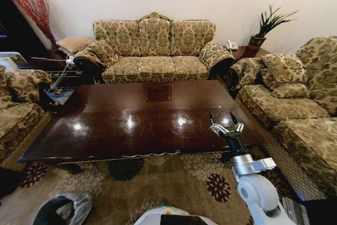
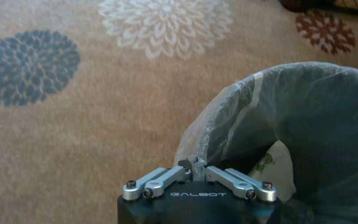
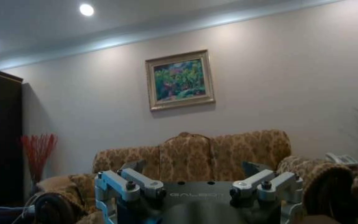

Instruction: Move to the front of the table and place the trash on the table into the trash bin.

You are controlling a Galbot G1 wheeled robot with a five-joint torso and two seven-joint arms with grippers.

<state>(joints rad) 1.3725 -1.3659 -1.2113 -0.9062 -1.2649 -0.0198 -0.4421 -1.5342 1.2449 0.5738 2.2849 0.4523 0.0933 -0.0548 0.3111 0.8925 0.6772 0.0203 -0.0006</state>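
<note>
From the head camera I see the worktop [image 1: 131,122] straight ahead, dark and glossy, with a square inlay [image 1: 158,92] near its far edge; a sofa [image 1: 155,51] stands behind it and another [image 1: 295,109] on my right. I can make out no trash on the polished top from here. My right claw [image 1: 227,128] is raised over the near right corner of the worktop, fingers spread wide with nothing between them; the right wrist camera confirms the wide spread [image 3: 199,179], and it looks level across the room at the far sofa [image 3: 191,154], a framed painting [image 3: 180,80] on the wall and red twigs [image 3: 37,149] in the corner.

The bin [image 1: 63,209] sits on the rug [image 1: 158,183] at my lower left, its pale bag folded over the rim; the head camera catches just its top. The left wrist camera gives the close look: the left claw [image 2: 196,169] is pinched shut on the bag-lined rim of the bin [image 2: 241,107], with the dark inside beyond and a pale scrap with green print [image 2: 275,163] lying in it; flower patterns of the rug [image 2: 104,116] spread around.
</note>
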